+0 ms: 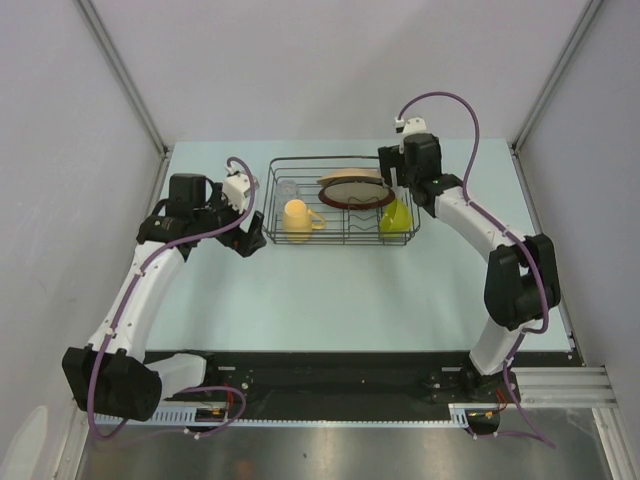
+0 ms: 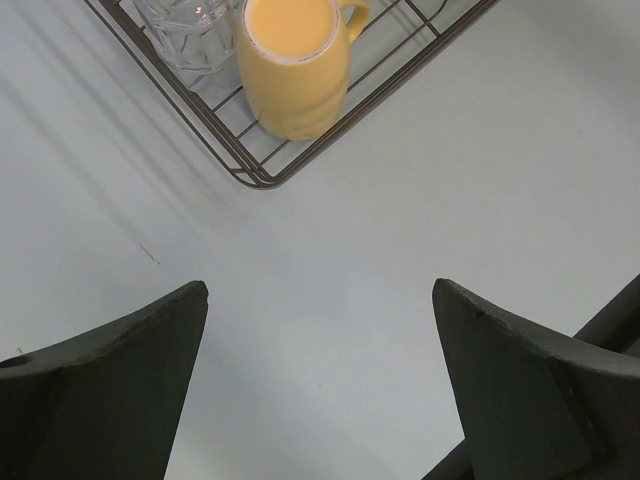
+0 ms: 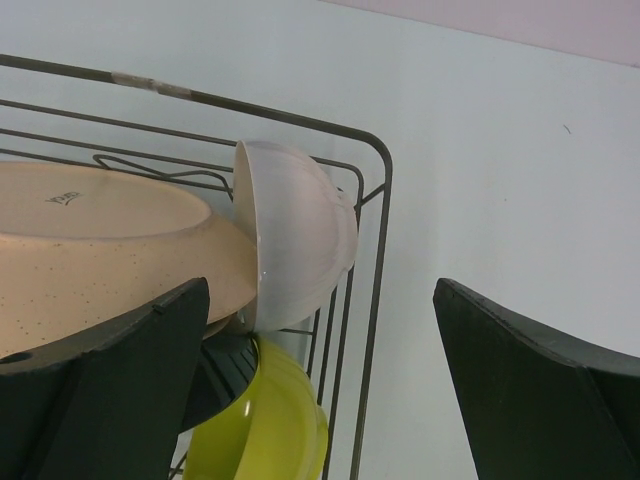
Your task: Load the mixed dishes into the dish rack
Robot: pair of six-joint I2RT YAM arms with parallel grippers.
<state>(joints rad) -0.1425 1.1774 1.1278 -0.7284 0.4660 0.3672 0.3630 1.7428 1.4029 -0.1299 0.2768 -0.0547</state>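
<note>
The dish rack (image 1: 345, 228) stands at the table's far middle, and all the dishes I can see are inside it. A yellow mug (image 1: 298, 220) and a clear glass (image 1: 288, 190) fill its left end. Two tan plates (image 1: 352, 186), one dark-rimmed, lean in the middle. The lime-green bowl (image 1: 397, 215) sits at the right end. In the right wrist view a white bowl (image 3: 295, 235) stands on edge against a tan plate (image 3: 110, 240), above the green bowl (image 3: 270, 425). My left gripper (image 2: 320, 295) hangs open over bare table by the rack's near-left corner (image 2: 250, 175), near the mug (image 2: 293, 70). My right gripper (image 3: 320, 290) is open and empty above the rack's right end.
Pale walls with metal posts enclose the table on both sides and at the back. The arm bases and a black rail run along the near edge (image 1: 330, 375). Light blue tabletop (image 1: 330, 300) stretches in front of the rack.
</note>
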